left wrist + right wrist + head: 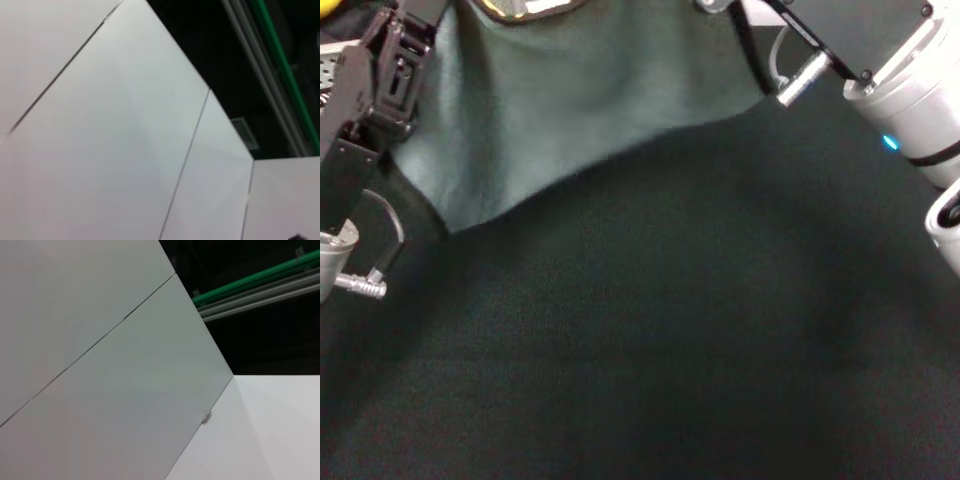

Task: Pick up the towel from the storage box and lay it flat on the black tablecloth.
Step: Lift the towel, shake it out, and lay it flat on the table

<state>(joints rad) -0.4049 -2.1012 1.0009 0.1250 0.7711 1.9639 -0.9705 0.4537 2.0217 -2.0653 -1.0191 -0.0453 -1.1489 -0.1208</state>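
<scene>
Towel [570, 110]: grey-green side up, held up above the far part of the black cloth in the head view; its near edge runs slantwise from low on the left to higher on the right, and a strip of yellow and black border shows at the top edge of the view.
Tablecloth [650, 340]: plain matte black, covering the surface and filling most of the head view; the towel hangs above it at the far side.
Box [330, 65]: only a sliver of pale dotted wall shows at the far left edge, behind the left arm.
Left gripper [380, 75]: black, at the upper left, over the towel's left edge; it is shut, but I cannot tell whether it has hold of the towel.
Right gripper: out of sight beyond the top of the head view; only the right arm [910, 90], white with a black block, shows at the upper right above the cloth.
Wrist views: both show only pale wall panels [100, 150] and a green pipe [250, 282] against a dark background.
</scene>
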